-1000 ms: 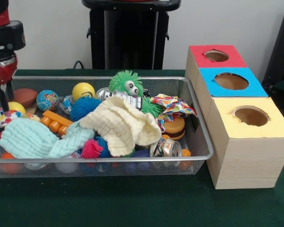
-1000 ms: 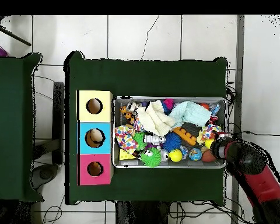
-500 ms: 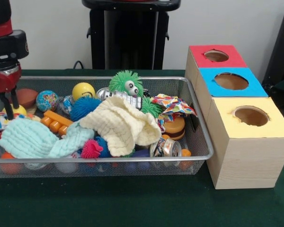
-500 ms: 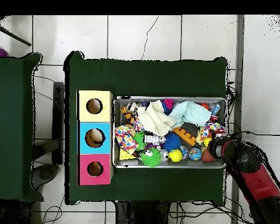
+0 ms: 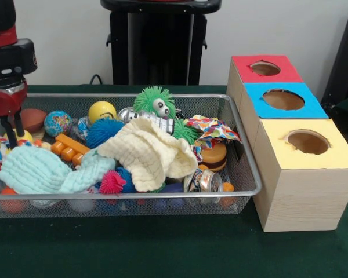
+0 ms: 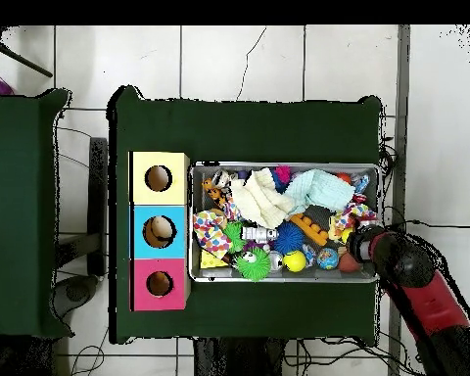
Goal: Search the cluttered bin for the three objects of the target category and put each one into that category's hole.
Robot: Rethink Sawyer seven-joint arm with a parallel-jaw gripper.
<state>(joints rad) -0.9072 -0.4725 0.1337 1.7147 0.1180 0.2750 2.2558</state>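
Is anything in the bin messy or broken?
It's all jumbled. A cream cloth lies crumpled over the toys in the bin, and a crushed can sits at the front by the boxes. Nothing has spilled out.

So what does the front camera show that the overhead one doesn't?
Only the front view shows the sides of things: the bin's mesh walls, the boxes' wooden fronts, the green toy's eyes, and a can against the near wall. Only the overhead view shows the whole layout: the tiled floor, a second green table beside this one, and something lying inside the blue hole. Both show the red, blue and yellow box tops, the cream cloth, the yellow ball, and the end effector low at one end of the bin.
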